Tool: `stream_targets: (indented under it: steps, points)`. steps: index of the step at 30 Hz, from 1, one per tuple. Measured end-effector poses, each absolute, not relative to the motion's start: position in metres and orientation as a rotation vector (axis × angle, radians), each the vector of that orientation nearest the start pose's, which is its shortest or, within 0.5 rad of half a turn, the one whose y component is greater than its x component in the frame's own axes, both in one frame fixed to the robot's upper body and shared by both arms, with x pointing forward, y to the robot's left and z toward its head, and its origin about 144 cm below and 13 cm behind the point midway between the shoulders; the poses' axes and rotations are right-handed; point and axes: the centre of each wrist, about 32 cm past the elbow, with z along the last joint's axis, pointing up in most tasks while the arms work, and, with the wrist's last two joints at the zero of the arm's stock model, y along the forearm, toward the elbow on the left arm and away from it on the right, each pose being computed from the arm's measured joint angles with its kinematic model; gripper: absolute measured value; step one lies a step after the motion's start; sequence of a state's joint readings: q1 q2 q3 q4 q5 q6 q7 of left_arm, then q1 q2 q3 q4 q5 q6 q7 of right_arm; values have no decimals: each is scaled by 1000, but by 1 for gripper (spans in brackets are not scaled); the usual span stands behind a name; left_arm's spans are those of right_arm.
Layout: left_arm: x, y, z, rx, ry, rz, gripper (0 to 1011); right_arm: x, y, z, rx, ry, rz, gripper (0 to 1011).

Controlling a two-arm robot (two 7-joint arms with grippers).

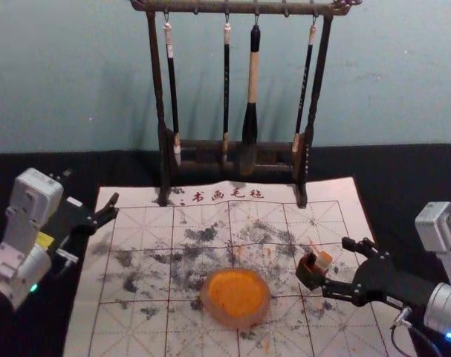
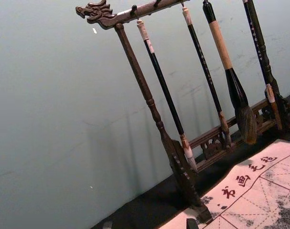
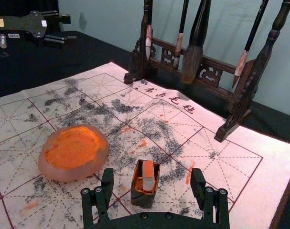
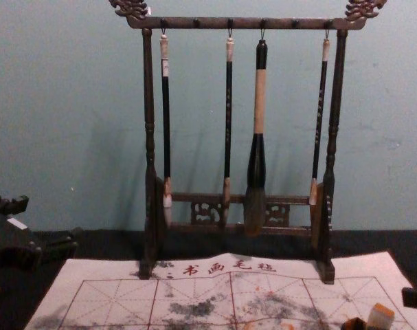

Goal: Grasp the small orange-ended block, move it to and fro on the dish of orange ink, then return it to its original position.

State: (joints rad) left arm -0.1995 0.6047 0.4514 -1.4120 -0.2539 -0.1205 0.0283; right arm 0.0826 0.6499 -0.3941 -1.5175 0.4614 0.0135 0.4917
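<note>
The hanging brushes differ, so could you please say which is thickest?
The third brush from the left in the head view: its upper handle is tan; the others are slim.

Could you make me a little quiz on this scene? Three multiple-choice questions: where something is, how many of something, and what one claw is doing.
1. Where is the orange-ended block?
A) in the ink dish
B) in the small dark box
C) on the black cloth

2. How many brushes hang from the rack?
A) two
B) six
C) four

3. How is the right gripper?
A) open
B) shut on a brush
C) shut on the block

1: B, its orange end rises from the box.
2: C, four handles hang below the top bar.
3: A, its fingers stand well apart.
</note>
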Motion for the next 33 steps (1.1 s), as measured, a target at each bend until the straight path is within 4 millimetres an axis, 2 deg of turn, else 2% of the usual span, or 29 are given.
stream_targets:
  steps: [27, 33]
  points:
    - [489, 310, 1140, 304, -285, 1248, 1001, 464, -318, 1138, -289, 60, -754, 1000]
    - [489, 310, 1140, 304, -285, 1248, 1001, 464, -318, 1138, -289, 60, -755, 926]
